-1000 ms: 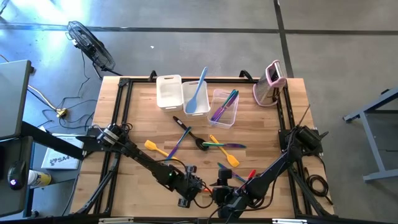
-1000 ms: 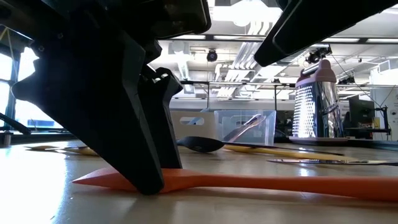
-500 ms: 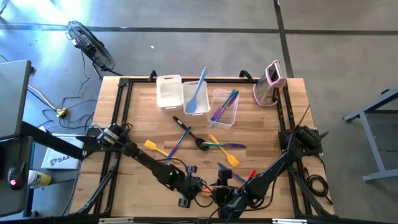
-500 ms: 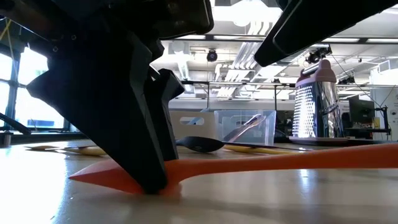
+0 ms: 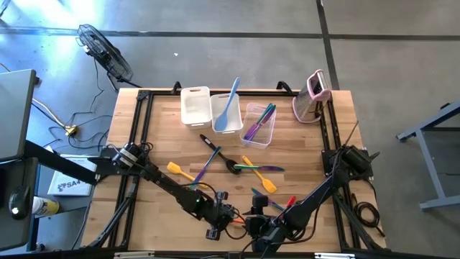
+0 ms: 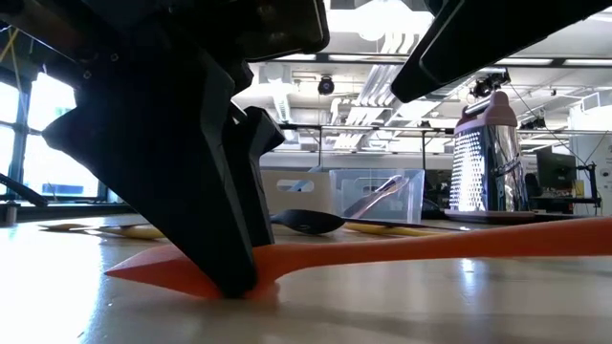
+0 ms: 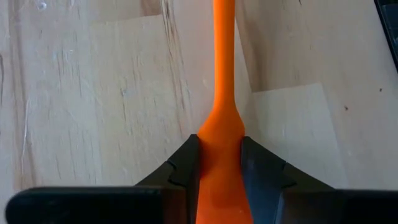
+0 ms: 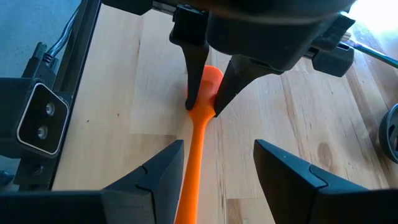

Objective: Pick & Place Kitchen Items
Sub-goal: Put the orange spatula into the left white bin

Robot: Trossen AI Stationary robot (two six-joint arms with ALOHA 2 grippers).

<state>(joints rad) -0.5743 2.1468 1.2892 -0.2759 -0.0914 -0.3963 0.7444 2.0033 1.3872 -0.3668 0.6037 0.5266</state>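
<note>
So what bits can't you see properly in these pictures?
- Orange spatula: in the left wrist view its blade end runs off the picture edge between the left end effector fingers.
- Low view: the big dark left end effector hides much of the table behind it.
- High view: the two arms cover the orange spatula near the front edge.
- Right end effector: its fingers are open, with the spatula's handle well below them; they are not touching it.

Grey concrete floor (image 5: 215,50), black floor fan (image 5: 104,52), bright ceiling lights (image 6: 382,21), left-hand windows (image 6: 43,158).
</note>
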